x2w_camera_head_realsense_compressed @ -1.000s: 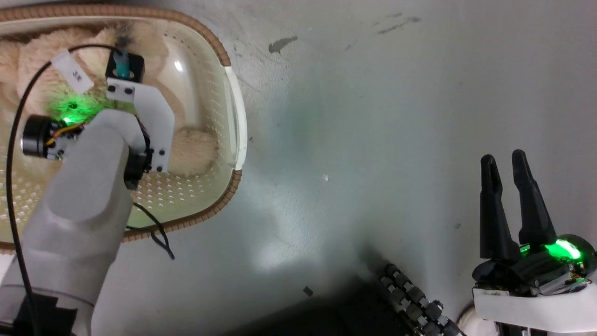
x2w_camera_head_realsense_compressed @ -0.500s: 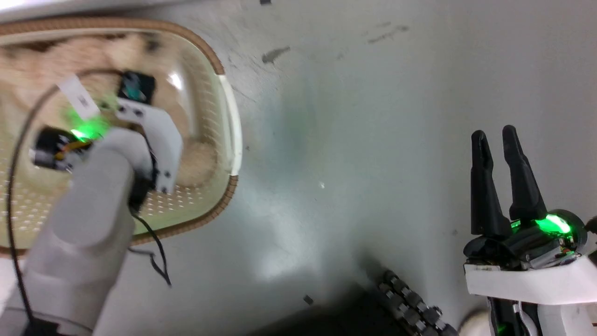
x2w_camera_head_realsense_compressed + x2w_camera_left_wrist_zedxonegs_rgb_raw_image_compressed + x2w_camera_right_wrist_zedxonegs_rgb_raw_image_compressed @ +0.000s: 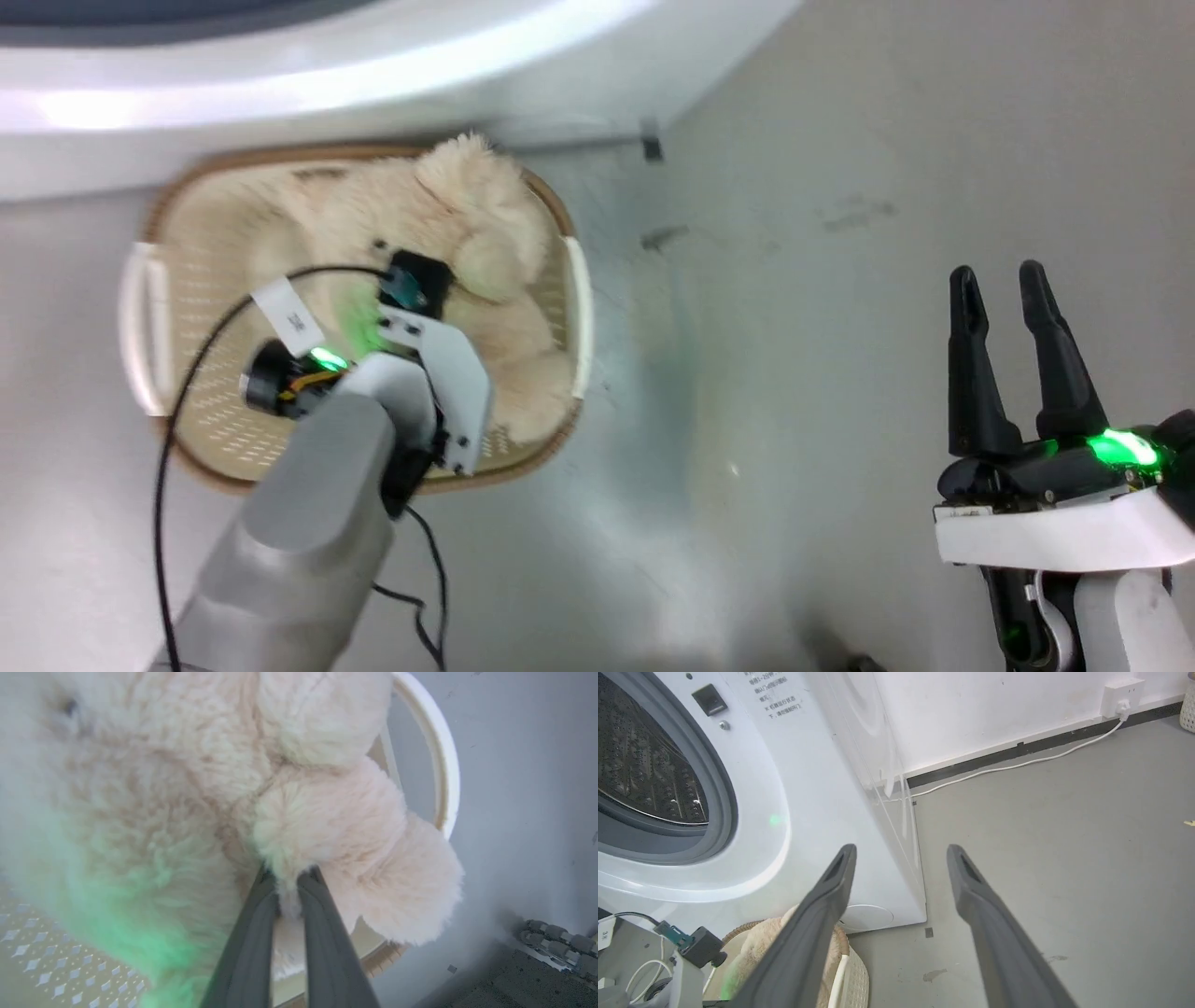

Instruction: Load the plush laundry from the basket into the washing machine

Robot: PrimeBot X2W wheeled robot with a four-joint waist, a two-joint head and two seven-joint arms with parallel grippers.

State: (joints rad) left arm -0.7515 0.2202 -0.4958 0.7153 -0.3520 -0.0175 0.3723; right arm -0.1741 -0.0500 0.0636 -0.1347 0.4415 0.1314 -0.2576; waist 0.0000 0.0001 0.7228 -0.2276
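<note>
Left gripper (image 3: 289,877) pinched tight on a tuft of the plush laundry (image 3: 154,779), plush in the basket (image 3: 138,327), right gripper (image 3: 997,280) spread wide, empty, washing machine (image 3: 817,812) just behind basket.

My head camera looks down on the basket (image 3: 210,411) from high above, my left wrist camera from very close. My right one faces the washing machine (image 3: 808,812) behind it. All share the basket.
</note>
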